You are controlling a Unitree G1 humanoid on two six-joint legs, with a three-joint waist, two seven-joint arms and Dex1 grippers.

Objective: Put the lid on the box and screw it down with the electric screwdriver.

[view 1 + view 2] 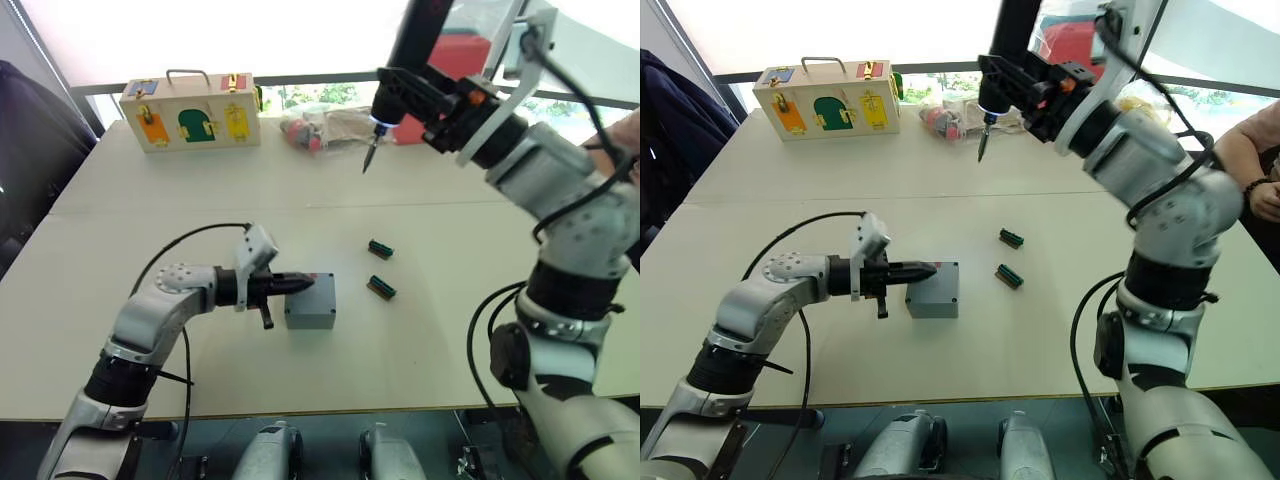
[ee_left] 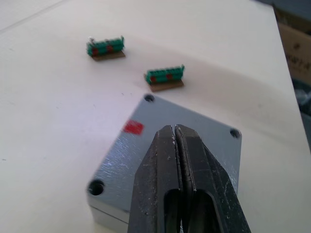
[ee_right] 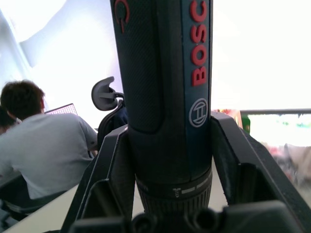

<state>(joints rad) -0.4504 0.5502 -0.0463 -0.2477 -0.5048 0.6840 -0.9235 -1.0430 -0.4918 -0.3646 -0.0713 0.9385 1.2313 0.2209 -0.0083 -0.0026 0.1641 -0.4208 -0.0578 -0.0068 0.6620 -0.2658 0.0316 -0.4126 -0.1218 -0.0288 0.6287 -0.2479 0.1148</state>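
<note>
Two grippers working, left gripper (image 2: 174, 133) pressed together, moving just above lid (image 2: 141, 155) on box (image 1: 310, 303), right gripper (image 1: 425, 100) clamping electric screwdriver (image 1: 400, 70) aloft.

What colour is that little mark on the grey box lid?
Red, on the grey plastic lid; clearest in the left wrist view.

Both arms are silver-grey metal segments joined by black collars, with black cables looping loose beside them. The left hand (image 1: 300, 283) has two slim black fingers behind a white wrist bracket. The right hand (image 1: 420, 100) is black, with an orange detail and a white bracket.
</note>
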